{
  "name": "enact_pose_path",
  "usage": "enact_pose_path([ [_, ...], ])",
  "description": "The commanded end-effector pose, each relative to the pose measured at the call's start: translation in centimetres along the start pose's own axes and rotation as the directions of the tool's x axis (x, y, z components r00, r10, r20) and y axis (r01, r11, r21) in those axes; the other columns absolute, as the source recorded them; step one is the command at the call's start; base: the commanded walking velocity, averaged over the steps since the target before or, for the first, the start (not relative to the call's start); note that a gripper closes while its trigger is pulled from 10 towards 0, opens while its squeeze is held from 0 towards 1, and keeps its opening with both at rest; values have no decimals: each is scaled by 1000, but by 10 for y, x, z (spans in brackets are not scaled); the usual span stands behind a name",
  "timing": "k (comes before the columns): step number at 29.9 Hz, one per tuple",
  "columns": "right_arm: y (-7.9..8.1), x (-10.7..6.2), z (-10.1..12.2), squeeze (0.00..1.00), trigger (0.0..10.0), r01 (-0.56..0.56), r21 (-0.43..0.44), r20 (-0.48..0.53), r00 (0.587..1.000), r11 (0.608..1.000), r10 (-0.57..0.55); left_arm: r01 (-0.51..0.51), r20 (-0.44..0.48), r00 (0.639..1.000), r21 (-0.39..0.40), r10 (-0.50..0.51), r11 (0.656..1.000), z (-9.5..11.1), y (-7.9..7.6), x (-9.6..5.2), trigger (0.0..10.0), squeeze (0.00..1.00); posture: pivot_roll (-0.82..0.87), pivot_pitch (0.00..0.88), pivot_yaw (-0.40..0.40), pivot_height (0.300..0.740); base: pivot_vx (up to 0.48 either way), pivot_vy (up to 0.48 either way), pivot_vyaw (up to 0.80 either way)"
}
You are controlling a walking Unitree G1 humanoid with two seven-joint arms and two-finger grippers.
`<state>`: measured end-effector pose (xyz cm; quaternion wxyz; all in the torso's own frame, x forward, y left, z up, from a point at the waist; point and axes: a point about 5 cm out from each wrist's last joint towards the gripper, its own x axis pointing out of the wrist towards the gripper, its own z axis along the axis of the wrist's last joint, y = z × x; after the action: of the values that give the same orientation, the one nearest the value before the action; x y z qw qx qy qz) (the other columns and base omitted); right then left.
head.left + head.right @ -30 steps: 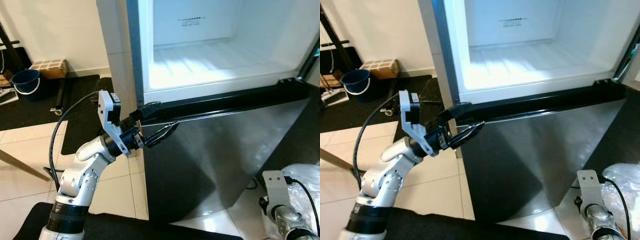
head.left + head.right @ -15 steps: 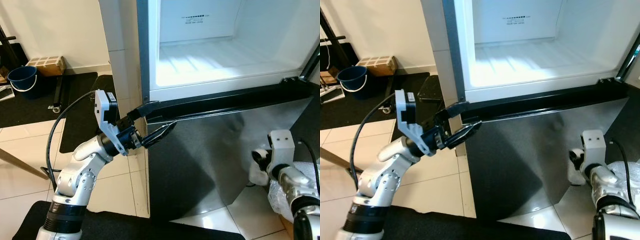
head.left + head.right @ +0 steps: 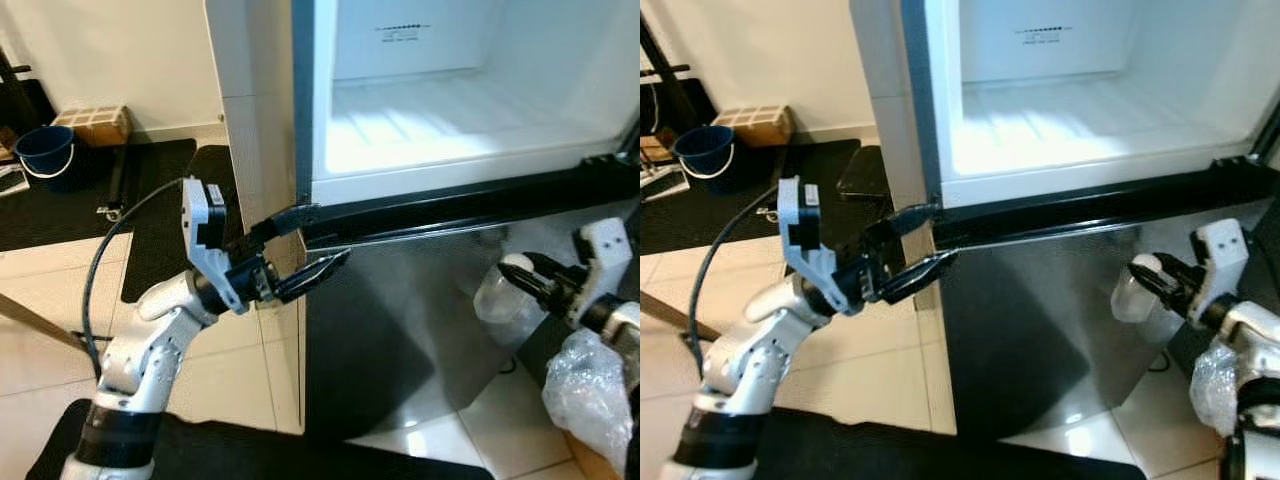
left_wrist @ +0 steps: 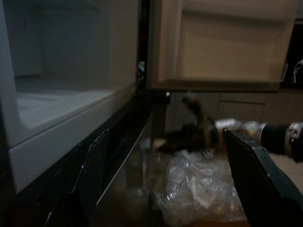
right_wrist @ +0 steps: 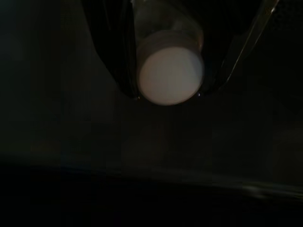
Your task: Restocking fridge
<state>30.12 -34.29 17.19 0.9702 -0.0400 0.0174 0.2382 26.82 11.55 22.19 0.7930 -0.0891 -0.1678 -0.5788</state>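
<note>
While held (right fingers), one bottle.

The left arm is built of rounded silver segments joined by a black band near its base, with small dark screws on the joints. A white block-shaped camera housing sits on its wrist, and a black cable loops from it back along the arm. The left gripper has two long, tapering black fingers. The right gripper is likewise black, behind a white wrist housing marked by two dark screw holes.
</note>
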Motion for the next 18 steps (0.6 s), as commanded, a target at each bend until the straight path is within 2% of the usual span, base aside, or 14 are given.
enact_pose_path([
  [1, -2, -2, 15, 0, 10000, -25, -17, 63, 998, 1000, 26, 23, -27, 999, 15, -23, 1000, 2, -3, -1, 10000, 0, 1, 0, 23, 740, 0, 0, 0],
  [2, -3, -5, 26, 0, 10000, -45, -27, 101, 994, 999, 48, 16, -37, 999, 16, -15, 1000, 0, -3, 0, 10000, 0, 1, 0, 23, 740, 0, 0, 0],
  [3, -3, -5, 26, 0, 10000, -45, -27, 101, 994, 999, 48, 16, -37, 999, 16, -15, 1000, 0, -3, 0, 10000, 0, 1, 0, 23, 740, 0, 0, 0],
  [7, -2, -15, 60, 0, 10000, -120, -78, 228, 964, 990, 135, 24, -43, 999, -6, -24, 1000, -4, -7, 3, 10000, 0, -1, 0, 22, 740, 0, 0, 0],
  [9, -1, -17, 64, 0, 10000, -133, -87, 244, 958, 987, 151, 34, -41, 999, -13, -34, 999, -5, -9, 4, 10000, 0, -1, 0, 22, 740, 0, 0, 0],
  [10, 1, -21, 76, 0, 10000, -166, -107, 287, 939, 980, 190, 55, -41, 998, -23, -55, 998, -6, -12, 6, 10000, 0, -1, 0, 22, 740, 0, 0, 0],
  [13, 3, -23, 80, 0, 10000, -182, -111, 300, 931, 977, 208, 59, -42, 997, -25, -60, 998, -7, -13, 6, 10000, 0, -3, 0, 20, 740, 0, 0, 0],
  [14, 7, -28, 90, 0, 10000, -210, -124, 335, 911, 970, 240, 61, -43, 997, -26, -62, 998, -7, -13, 6, 10000, 0, -4, 0, 21, 740, 0, 0, 0],
  [18, 14, -29, 105, 0, 10000, -246, -155, 377, 881, 957, 288, 51, -41, 998, -19, -52, 999, -6, -12, 7, 10000, 0, -3, 0, 19, 740, 0, 0, 0],
])
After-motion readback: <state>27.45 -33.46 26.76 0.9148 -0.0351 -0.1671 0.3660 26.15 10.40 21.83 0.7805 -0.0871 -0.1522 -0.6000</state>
